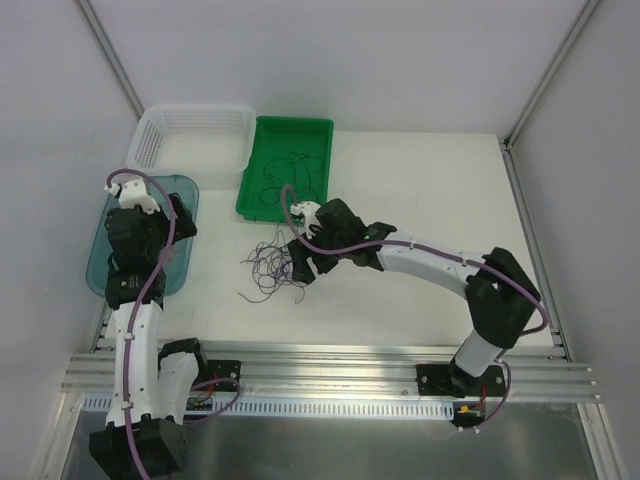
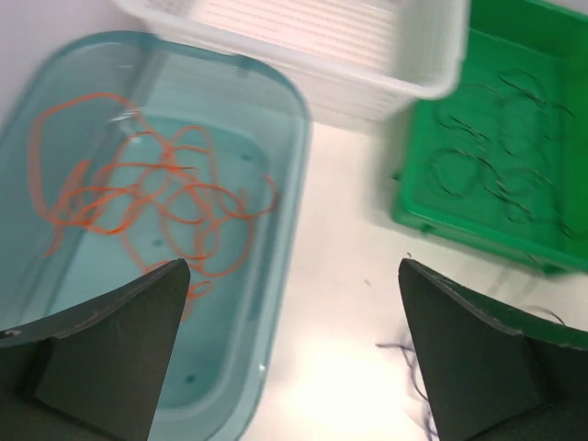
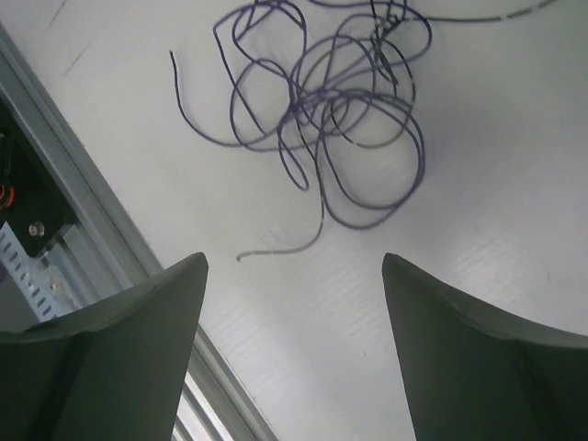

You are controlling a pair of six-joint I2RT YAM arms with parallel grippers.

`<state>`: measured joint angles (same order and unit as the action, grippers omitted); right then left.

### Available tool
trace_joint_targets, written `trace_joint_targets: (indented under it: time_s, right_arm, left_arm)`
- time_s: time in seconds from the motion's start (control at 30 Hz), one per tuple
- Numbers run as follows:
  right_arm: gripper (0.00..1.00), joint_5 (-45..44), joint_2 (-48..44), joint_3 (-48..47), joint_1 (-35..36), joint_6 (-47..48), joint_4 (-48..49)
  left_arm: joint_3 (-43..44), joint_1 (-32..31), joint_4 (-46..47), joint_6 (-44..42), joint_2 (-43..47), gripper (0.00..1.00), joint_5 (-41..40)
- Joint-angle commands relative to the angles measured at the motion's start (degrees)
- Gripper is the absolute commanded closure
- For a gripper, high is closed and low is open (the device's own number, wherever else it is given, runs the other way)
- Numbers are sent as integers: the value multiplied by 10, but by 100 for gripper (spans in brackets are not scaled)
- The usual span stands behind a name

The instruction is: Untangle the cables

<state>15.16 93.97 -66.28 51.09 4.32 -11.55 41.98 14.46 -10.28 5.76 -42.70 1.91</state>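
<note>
Left fingers (image 2: 101,358) and right fingers (image 3: 101,349) gape empty, purple cables (image 3: 322,119) near front rail (image 3: 92,197).

A heap of cables (image 1: 268,268) lies on the tabletop (image 1: 430,200). From it, the tray (image 1: 248,180) sits at twelve o'clock, the basket (image 1: 150,140) at eleven and the tub (image 1: 96,258) at nine. More cables (image 1: 285,180) lie in the tray, and more cables (image 2: 147,166) in the tub.

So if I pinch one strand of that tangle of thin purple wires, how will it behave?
Probably floppy: the purple wires lie in soft curls. Their loops overlap, so the whole clump likely lifts together. Strands this thin may slip from the right gripper.
</note>
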Motion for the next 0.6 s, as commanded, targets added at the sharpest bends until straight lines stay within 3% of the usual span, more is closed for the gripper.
trace_joint_targets:
  time_s: [0.0, 0.03, 0.2, 0.37, 0.5, 0.57]
  right_arm:
    - [20, -29, 58, -61, 30, -29, 41]
    - [20, -36, 73, -76, 33, -34, 48]
    - [24, -58, 171, -112, 38, -70, 70]
    - [37, -47, 246, -180, 46, -59, -41]
    - [72, -49, 237, -163, 47, -64, -86]
    - [83, -59, 213, -153, 47, -52, -116]
  left_arm:
    - [2, -36, 9, -7, -8, 1, 120]
    - [1, -45, 9, -10, -11, 1, 151]
    - [-20, -98, 18, -39, -10, 1, 143]
    - [-25, -104, 31, -27, -14, 1, 167]
    - [-24, -109, 36, -13, -30, 1, 206]
    - [-23, -113, 40, -8, -40, 1, 216]
